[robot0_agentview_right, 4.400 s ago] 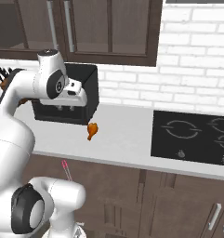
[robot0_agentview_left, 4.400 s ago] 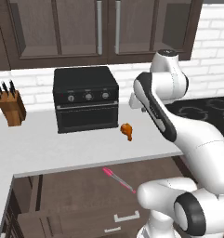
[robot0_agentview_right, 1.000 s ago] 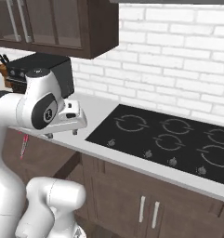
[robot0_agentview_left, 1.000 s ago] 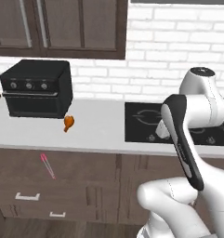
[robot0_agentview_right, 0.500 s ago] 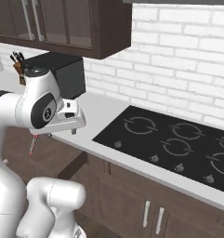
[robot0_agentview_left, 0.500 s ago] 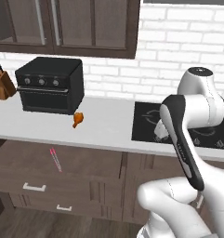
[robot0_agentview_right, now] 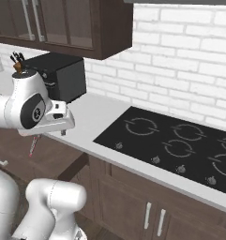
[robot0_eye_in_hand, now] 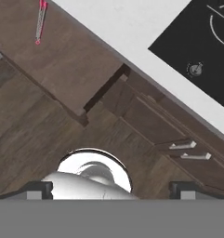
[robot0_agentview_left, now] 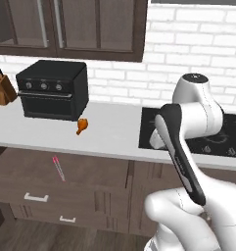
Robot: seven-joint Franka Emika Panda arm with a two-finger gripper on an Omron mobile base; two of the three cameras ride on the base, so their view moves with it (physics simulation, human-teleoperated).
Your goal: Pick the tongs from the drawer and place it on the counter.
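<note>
Left base view: the thin pink tongs (robot0_agentview_left: 58, 168) lie in the open, wide dark brown wooden drawer (robot0_agentview_left: 36, 182) below the light grey-white tabletop (robot0_agentview_left: 105, 133), their long axis running from upper left to lower right. An orange-brown chicken drumstick (robot0_agentview_left: 82, 126) rests on the tabletop above them, near the black countertop oven (robot0_agentview_left: 53, 90).

Right base view: the tongs (robot0_agentview_right: 33, 145) peek out beneath the white arm's wrist.

Hand view: the gripper (robot0_eye_in_hand: 111, 189) stands wide, holding nothing; the tongs (robot0_eye_in_hand: 40, 21) lie well apart, toward the upper left corner, so the hand must travel that way and down
</note>
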